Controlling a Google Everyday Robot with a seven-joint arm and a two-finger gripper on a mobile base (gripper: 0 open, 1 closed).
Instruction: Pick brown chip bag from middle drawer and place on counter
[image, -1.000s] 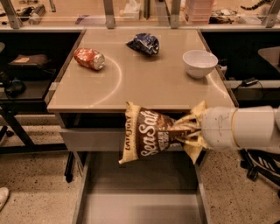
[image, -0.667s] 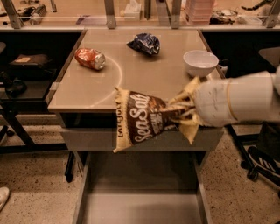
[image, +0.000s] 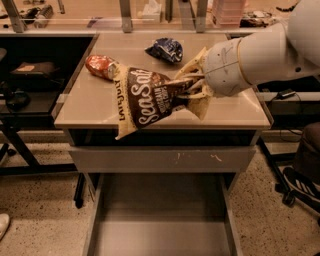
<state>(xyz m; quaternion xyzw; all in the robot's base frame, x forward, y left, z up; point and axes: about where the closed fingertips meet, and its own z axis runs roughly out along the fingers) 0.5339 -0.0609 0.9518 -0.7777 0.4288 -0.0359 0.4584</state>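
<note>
Holding the brown chip bag (image: 145, 100) by its right end, my pincer (image: 192, 89) is above the right half of the worktop (image: 85, 107), and its tan fingers (image: 195, 62) are pinching the crumpled edge of the bag from above and from below; the bag stretches out to the left of the pincer, tilted, with the white "Sea Salt" letters running sideways, and its lower left corner reaches past the front rim of the worktop; whether the bag touches the surface I cannot tell; my white arm (image: 270, 45) comes in from the right; a red-orange can (image: 100, 66) lies on its side on the left part of the worktop, just beside the upper left corner of the bag, and a dark blue bag (image: 166, 49) lies near the back edge; under the worktop is a grey scuffed front panel (image: 160, 159), and below it the middle drawer (image: 160, 225) stands open, showing its flat grey bottom.
</note>
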